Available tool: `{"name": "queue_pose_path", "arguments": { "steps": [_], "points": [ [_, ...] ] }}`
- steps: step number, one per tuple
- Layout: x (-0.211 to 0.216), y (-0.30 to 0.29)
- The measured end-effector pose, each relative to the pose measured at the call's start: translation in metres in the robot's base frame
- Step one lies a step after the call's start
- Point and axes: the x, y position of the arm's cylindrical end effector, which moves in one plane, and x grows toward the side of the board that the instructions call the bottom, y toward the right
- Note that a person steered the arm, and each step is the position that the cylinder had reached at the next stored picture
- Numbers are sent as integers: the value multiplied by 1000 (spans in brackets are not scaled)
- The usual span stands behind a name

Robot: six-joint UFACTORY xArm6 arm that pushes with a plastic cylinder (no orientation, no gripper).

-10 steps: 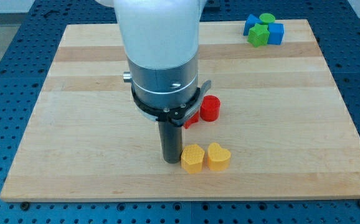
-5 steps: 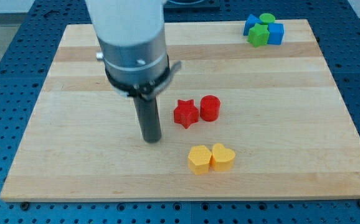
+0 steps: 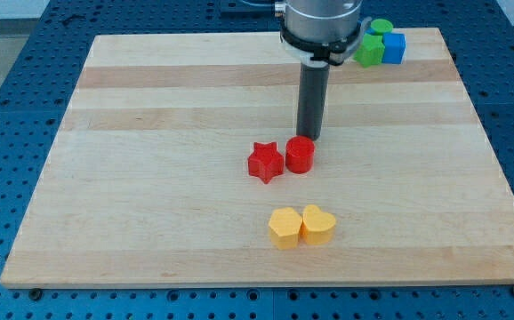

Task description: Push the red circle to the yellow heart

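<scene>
The red circle (image 3: 300,155) sits near the middle of the wooden board (image 3: 150,133), with a red star (image 3: 265,163) touching or almost touching its left side. The yellow heart (image 3: 318,224) lies below them toward the view's bottom, pressed against a yellow hexagon (image 3: 285,228) on its left. My tip (image 3: 309,137) stands just above the red circle, at its upper edge, close to or touching it.
A cluster of blocks sits at the board's top right corner: a green block (image 3: 369,51), a green cylinder (image 3: 381,28) and a blue block (image 3: 393,47), partly hidden behind the arm.
My tip has swung from the left of the yellow blocks, up past the red star's left, to just above the red circle. The yellow pair shifted slightly right early on.
</scene>
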Motion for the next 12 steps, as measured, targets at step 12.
{"name": "queue_pose_path", "arguments": {
  "steps": [12],
  "points": [
    [60,-55]
  ]
}}
